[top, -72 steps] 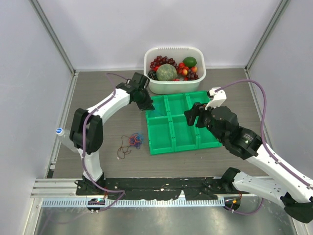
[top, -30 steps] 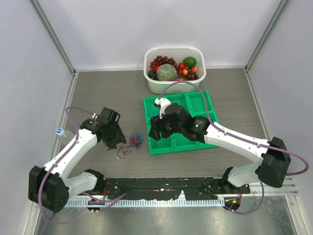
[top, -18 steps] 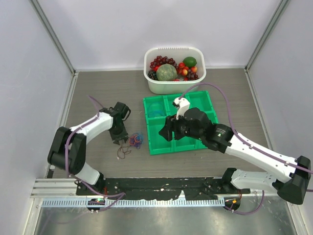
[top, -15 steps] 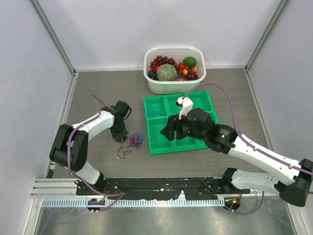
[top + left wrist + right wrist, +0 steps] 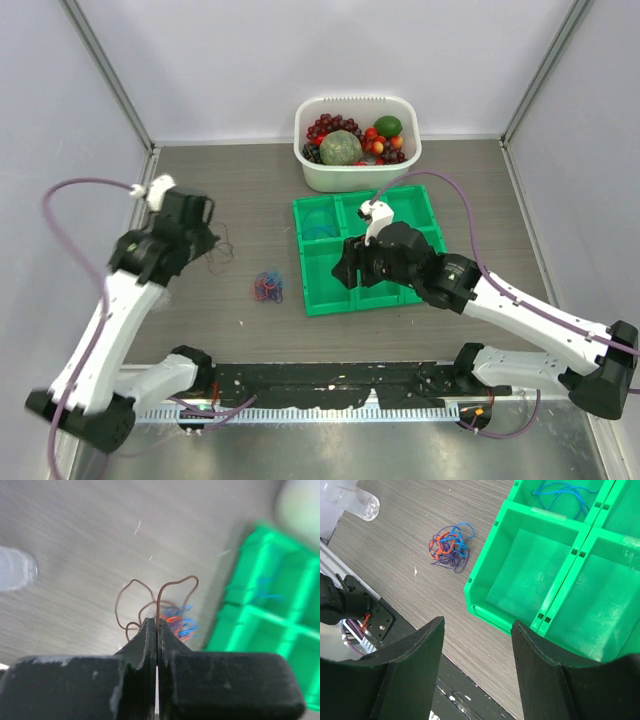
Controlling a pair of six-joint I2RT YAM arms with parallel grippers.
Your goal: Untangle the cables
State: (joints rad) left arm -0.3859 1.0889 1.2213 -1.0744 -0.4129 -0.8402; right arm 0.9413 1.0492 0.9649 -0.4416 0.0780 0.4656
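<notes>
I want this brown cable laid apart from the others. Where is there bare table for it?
Bare table lies left of the white tub, beyond the left gripper holding the brown cable. The near strip between the coloured clump and the black rail is free. It is crowded where the clump lies beside the green tray.

This is a robot test cell in a lab. Pale, blank panel walls (image 5: 300, 50) close it in on three sides, held by bare aluminium frame posts (image 5: 112, 80). Two white-and-black jointed robot arms, the left one (image 5: 115, 310) and the right one (image 5: 520, 305), are bolted to a black mounting rail (image 5: 340, 378) at the near edge of a grey wood-grain surface (image 5: 210, 310). Thick mauve hoses (image 5: 75, 182) loop along them. On the surface are practice props, among them a bright green plastic tray with compartments (image 5: 301, 260) and a white plastic tub (image 5: 352, 99) of fruit and vegetables.
</notes>
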